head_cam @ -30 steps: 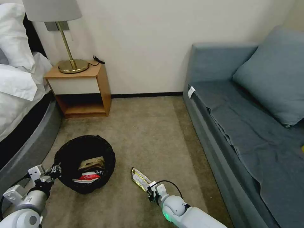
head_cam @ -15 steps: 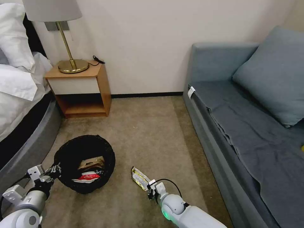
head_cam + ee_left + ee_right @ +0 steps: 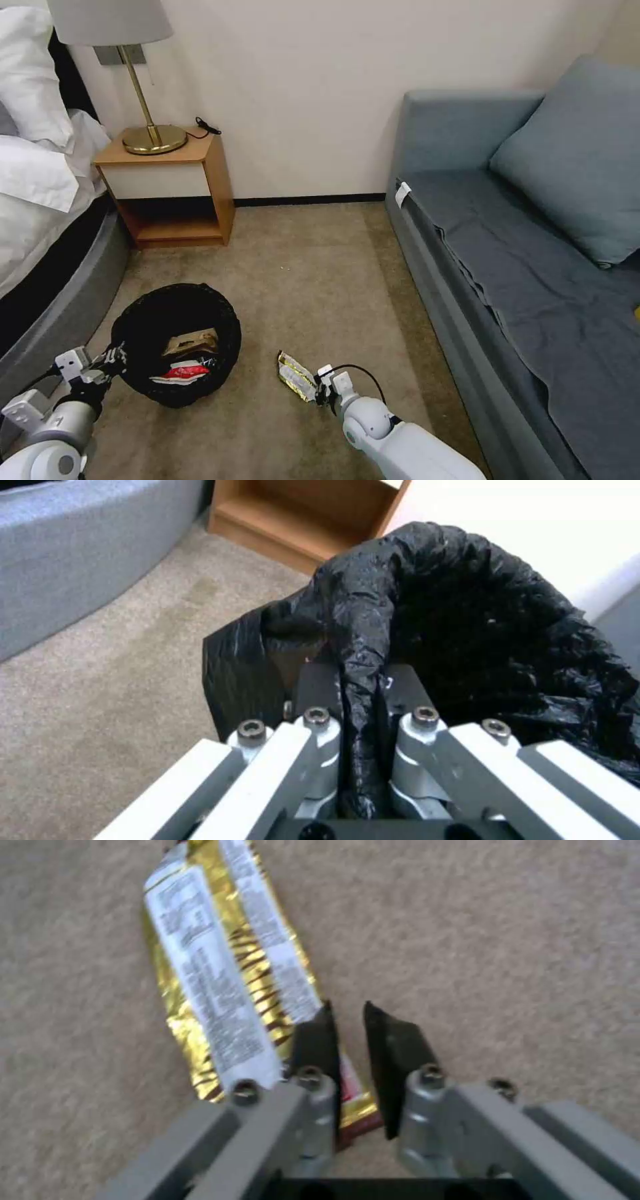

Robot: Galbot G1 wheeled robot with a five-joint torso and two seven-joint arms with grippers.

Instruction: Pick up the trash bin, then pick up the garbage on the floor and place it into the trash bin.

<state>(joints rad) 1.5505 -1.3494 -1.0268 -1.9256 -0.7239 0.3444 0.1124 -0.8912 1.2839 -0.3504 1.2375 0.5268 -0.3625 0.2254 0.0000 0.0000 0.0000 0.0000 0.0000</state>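
Note:
The trash bin (image 3: pixel 175 313), round and lined with a crinkled black bag (image 3: pixel 467 620), is held up off the carpet at lower left. A folded brown paper (image 3: pixel 193 343) and a red-white wrapper (image 3: pixel 185 372) lie inside it. My left gripper (image 3: pixel 112 359) is shut on the bin's near rim, with the bag pinched between its fingers (image 3: pixel 320 685). The garbage on the floor is a gold foil snack wrapper (image 3: pixel 295 375), lying flat to the right of the bin. My right gripper (image 3: pixel 321 389) is at the wrapper's near end (image 3: pixel 220 975). Its fingers (image 3: pixel 313 1040) are drawn almost together, with the wrapper's corner between them.
A wooden nightstand (image 3: pixel 175 187) with a brass lamp (image 3: pixel 147 133) stands against the back wall. The bed (image 3: pixel 40 220) runs along the left and a grey-blue sofa (image 3: pixel 520 267) along the right. Open carpet (image 3: pixel 313 280) lies between them.
My right gripper has risen a little and shifted slightly to the right. The bin and left gripper have hardly moved. The wrapper has not moved.

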